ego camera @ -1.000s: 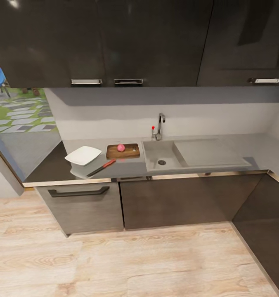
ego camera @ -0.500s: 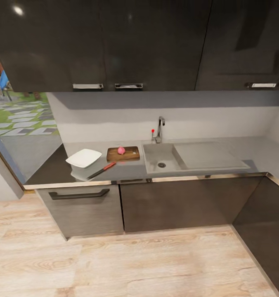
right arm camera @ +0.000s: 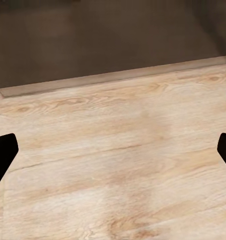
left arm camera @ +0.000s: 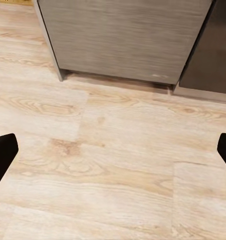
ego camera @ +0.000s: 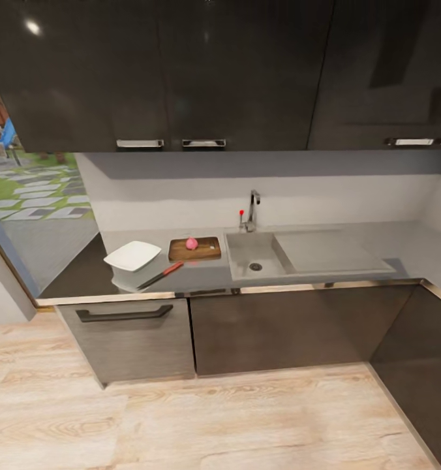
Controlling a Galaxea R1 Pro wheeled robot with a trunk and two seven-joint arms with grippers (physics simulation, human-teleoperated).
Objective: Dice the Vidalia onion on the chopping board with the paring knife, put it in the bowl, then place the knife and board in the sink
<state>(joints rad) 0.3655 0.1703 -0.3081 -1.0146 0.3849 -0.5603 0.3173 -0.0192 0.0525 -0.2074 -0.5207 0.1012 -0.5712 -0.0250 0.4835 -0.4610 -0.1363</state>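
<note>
— Any brand names or writing to read off?

— None legible on the cabinets, the tap or anything else.

— What's in the containers, then?

— From the head view, the sink (ego camera: 254, 254) is set into the grey worktop (ego camera: 201, 274), and its basin holds nothing I can make out but the round drain; the drainboard runs off to its right. The tap (ego camera: 252, 210) with its red knob stands at the back rim. The white bowl (ego camera: 132, 255) sits near the worktop's left end and looks empty.

— And the onion?

— The pink Vidalia onion (ego camera: 192, 243) rests on the chopping board (ego camera: 194, 249), which lies just left of the sink, apart from the bowl. The paring knife (ego camera: 162, 274) lies on the worktop in front, between board and bowl, red handle towards the board.

— The claws?

— The left claw (left arm camera: 113, 152) is spread wide with nothing between its fingertips (left arm camera: 2, 155), over the wooden floor (left arm camera: 118, 165) near a grey cabinet front. The right claw (right arm camera: 113, 152) is likewise wide apart and carries nothing, over the floor by a dark cabinet base.
</note>
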